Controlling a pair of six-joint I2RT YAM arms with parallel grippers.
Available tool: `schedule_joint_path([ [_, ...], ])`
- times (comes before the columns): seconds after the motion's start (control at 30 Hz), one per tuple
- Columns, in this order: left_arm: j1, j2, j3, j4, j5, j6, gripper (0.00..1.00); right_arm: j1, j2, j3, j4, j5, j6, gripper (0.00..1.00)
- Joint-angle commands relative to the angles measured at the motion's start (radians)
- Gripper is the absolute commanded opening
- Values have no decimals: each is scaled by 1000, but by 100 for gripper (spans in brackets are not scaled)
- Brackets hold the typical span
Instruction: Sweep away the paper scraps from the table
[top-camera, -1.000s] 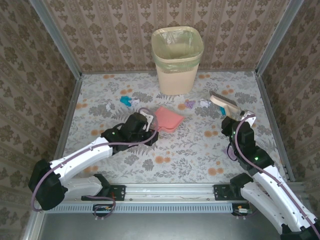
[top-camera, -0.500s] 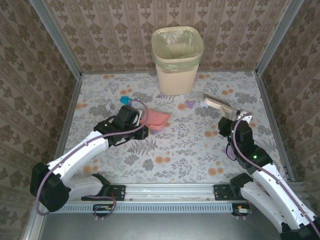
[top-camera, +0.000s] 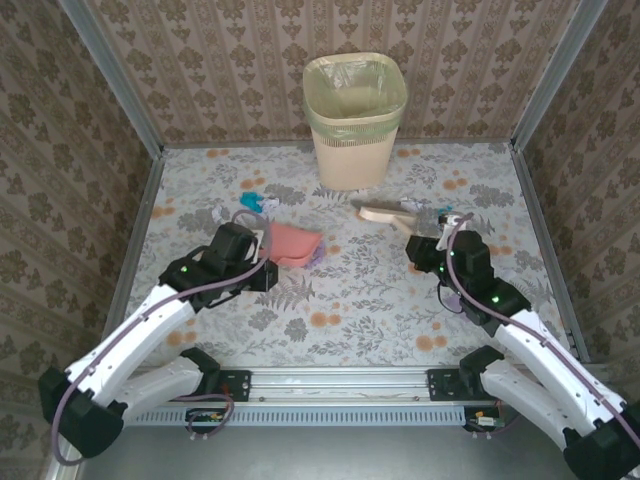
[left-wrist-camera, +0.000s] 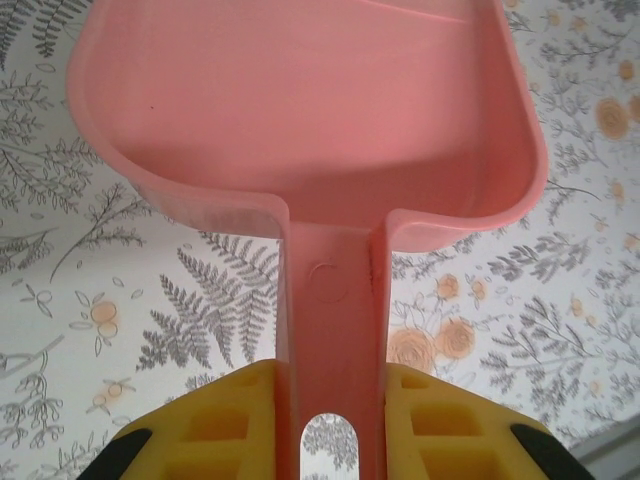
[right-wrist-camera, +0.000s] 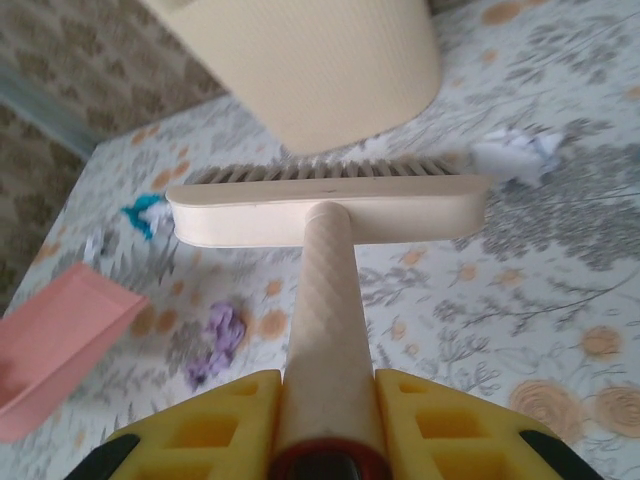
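**Desk:** What's in your left?

**Me:** My left gripper (top-camera: 268, 254) is clenched on the handle of the pink dustpan (left-wrist-camera: 300, 110). The yellow fingers (left-wrist-camera: 235, 415) press the handle from both sides. The pan runs straight out ahead of them over the flowered table (top-camera: 380, 300). I can't tell whether its lip touches the cloth.

**Desk:** And the right?

**Me:** The right gripper (right-wrist-camera: 328, 405) is clamped on the ribbed handle of the cream brush (right-wrist-camera: 325, 208). The brush head sits crosswise ahead of the fingers, with the bristles on its far side. The beige bin (right-wrist-camera: 300, 60) stands just beyond them. I can't say if the bristles are down on the cloth.

**Desk:** Where are the paper scraps (top-camera: 252, 200)?

**Me:** All on the table, none in the pan. On the right wrist camera, a lilac scrap (right-wrist-camera: 215, 345) lies ahead and left of my fingers, between the brush handle and the dustpan's edge. It touches neither. A white scrap (right-wrist-camera: 515, 155) lies ahead to the right, just past that end of the brush head. A teal scrap (right-wrist-camera: 148, 213) sits farther out on the left, beyond the head's other end, with a pale bit near it. From above, the teal one is past my left gripper — a little left of the pan.
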Motion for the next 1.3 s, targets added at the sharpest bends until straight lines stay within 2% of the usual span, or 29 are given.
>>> schedule_joint_path([
  [0.0, -16, -55, -13, -82, 49, -9, 0, 64, 21, 84, 33, -26, -69, 0],
  [0.1, -52, -54, -14, -142, 46, -7, 0, 123, 66, 150, -37, 25, -87, 0],
  [0.2, -131, -17, -14, -160, 18, -18, 0, 151, 113, 212, -122, 78, -75, 0],
  [0.3, -210, 41, -1, -179, -41, -36, 0, 170, 156, 256, -164, 86, -79, 0],
  [0.4, -246, 89, -10, -179, -89, -55, 0, 196, 206, 306, -208, 113, -85, 0],
  [0.57, -260, 126, -42, -145, -118, -77, 0, 237, 285, 376, -269, 197, -126, 0],
  [0.83, -260, 233, -107, -36, -136, -97, 0, 292, 429, 449, -298, 197, -150, 0],
  [1.03, -252, 289, -104, 1, -165, -81, 0, 325, 490, 482, -359, 162, -171, 0],
  [1.27, -227, 326, -118, 58, -167, -37, 0, 328, 464, 486, -430, 30, -173, 0],
])
